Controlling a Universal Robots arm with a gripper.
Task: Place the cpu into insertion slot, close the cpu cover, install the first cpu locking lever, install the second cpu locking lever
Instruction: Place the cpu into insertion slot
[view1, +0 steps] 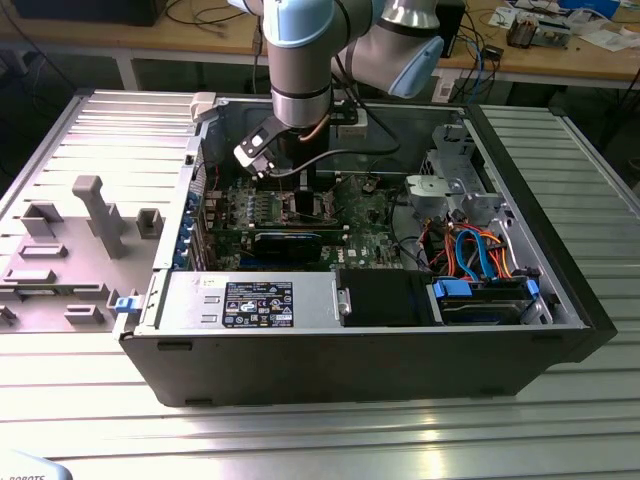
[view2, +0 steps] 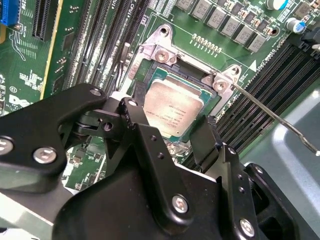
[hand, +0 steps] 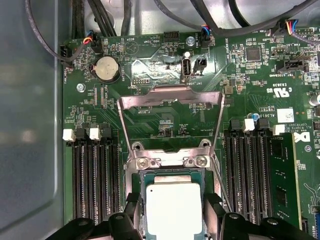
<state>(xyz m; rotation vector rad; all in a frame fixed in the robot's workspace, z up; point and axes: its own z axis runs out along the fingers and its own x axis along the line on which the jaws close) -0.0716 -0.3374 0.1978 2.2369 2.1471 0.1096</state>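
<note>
Chip placement looks almost done: the cpu lies flat in the insertion slot, lower centre of the first wrist view. The gripper straddles it; gripping or loose, I cannot tell. The cpu cover stands open at frame centre. To do this well, I think the cpu must be kept level, without sideways push.

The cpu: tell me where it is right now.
In the first wrist view the cpu lies flat in the insertion slot, between the two banks of memory slots, with the cpu cover raised open beside it.
</note>
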